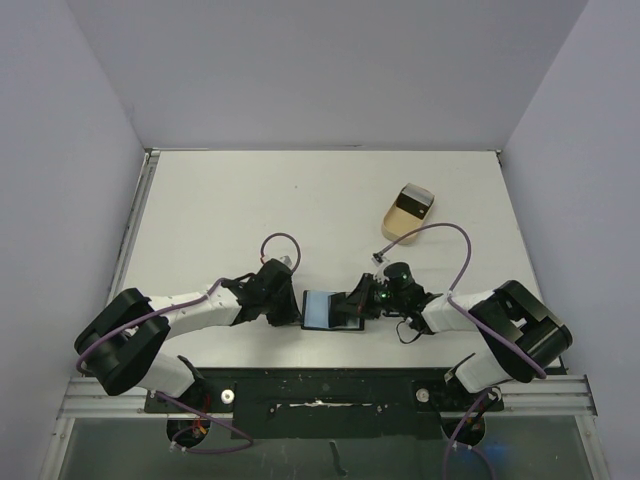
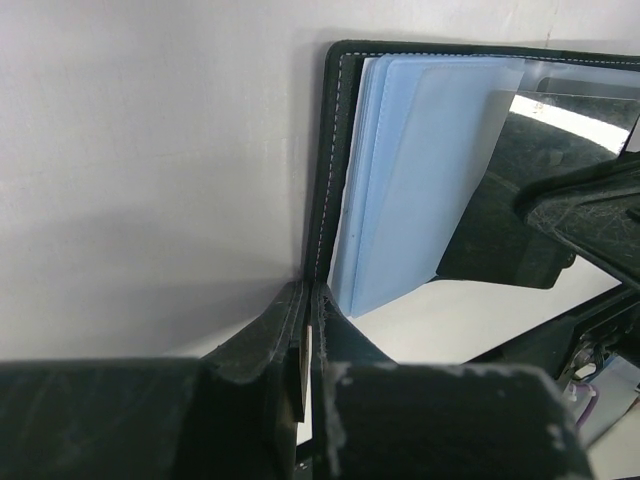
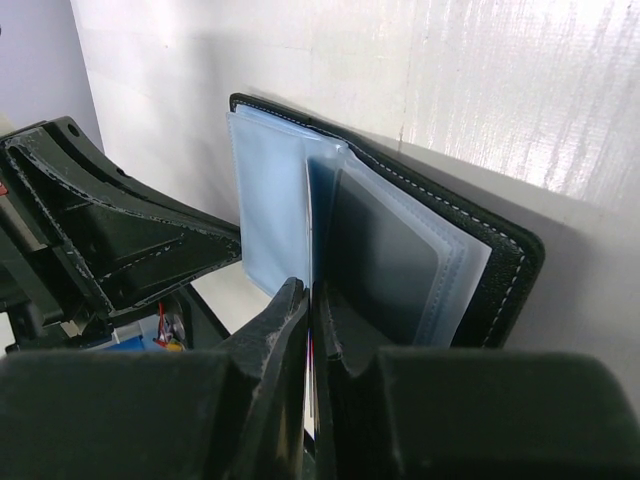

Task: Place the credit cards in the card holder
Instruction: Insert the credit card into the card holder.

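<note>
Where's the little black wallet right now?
In the top view the open card holder sits near the table's front edge, the left gripper pinching its left cover, the right gripper holding a credit card at its right.

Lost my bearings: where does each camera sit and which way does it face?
Top external: above and behind the bases, facing down at the white table; both arms show, left claw and right claw meeting at the black bifold card holder with blue sleeves.
Left wrist: on that arm, facing along its shut claw at the holder's stitched edge.
Right wrist: likewise, facing the sleeves past its shut claw.
Wrist views share the holder and the opposing claw.
</note>
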You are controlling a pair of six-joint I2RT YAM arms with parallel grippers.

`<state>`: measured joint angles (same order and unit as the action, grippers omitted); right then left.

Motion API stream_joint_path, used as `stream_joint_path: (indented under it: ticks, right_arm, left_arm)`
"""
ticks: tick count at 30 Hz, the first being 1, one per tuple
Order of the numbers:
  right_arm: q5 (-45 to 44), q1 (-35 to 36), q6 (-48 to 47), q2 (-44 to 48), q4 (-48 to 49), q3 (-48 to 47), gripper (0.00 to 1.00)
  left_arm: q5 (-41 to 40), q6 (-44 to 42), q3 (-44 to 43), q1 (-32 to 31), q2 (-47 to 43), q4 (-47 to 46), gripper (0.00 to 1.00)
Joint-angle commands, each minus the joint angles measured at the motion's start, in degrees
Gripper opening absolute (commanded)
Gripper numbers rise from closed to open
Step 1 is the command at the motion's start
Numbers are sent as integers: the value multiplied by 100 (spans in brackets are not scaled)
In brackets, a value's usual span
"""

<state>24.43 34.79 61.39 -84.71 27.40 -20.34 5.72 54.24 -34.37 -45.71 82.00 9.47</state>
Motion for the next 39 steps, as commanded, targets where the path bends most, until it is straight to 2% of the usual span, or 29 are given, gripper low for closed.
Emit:
stream_joint_path:
  ticks: [1, 8, 39]
  right_arm:
    - [-136, -20, -23, 90, 357, 108, 4]
    - [-358, -91, -552, 263, -148, 106, 3]
    - [524, -486, -1299, -386, 41, -5, 4]
  left_arm:
    - [132, 95, 105, -69, 121, -180, 0]
    - [163, 103, 141, -68, 95, -200, 0]
    - [99, 127, 175, -68, 149, -205, 0]
